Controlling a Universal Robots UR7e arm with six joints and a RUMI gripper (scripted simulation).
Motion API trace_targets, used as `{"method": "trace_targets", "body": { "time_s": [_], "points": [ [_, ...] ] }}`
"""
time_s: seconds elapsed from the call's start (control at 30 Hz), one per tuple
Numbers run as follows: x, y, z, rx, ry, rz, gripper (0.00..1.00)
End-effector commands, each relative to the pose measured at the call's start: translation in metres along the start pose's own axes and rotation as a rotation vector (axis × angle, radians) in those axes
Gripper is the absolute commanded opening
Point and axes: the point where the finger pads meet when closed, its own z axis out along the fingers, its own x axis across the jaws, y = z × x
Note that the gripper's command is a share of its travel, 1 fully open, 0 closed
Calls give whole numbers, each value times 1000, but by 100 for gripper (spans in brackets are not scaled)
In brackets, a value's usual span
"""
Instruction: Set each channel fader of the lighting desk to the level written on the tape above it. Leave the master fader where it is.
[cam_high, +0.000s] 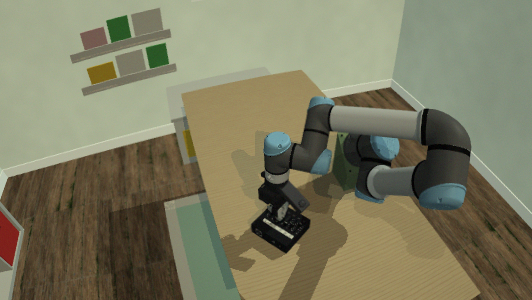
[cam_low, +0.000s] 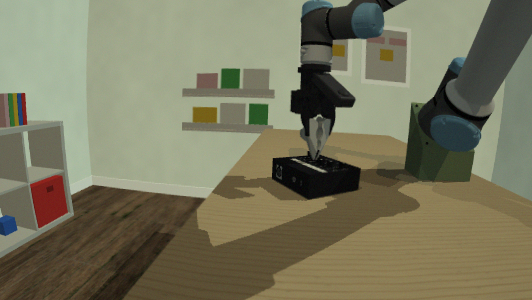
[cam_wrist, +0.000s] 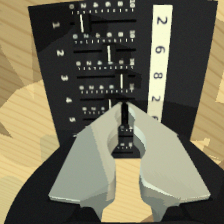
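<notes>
Fingers (cam_high: 278, 213) (cam_low: 313, 142): were together, nothing clamped, tips low over desk
Faders 1 (cam_wrist: 82, 23), 2 (cam_wrist: 109, 54), 3 (cam_wrist: 121, 81): sat near 2, 6, 8, matching tape (cam_high: 278, 228) (cam_low: 310, 165) (cam_wrist: 160, 35)
Fader 4 (cam_wrist: 110, 104): sat near 6, tape read 2
Desk (cam_high: 270, 235) (cam_low: 332, 180) (cam_wrist: 185, 75): lay on counter (cam_high: 370, 260) (cam_low: 375, 250) (cam_wrist: 15, 30)
Shelves (cam_high: 125, 44) (cam_low: 227, 93): hung on wall behind
</notes>
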Motion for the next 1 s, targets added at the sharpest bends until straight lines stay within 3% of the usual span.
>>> {"method": "trace_targets", "body": {
  "time_s": [0.0, 0.97],
  "points": [
    [-3, 0, 0, -1, 0, 0, 0],
    [-16, 0, 0, -1, 0, 0, 0]
  ]
}}
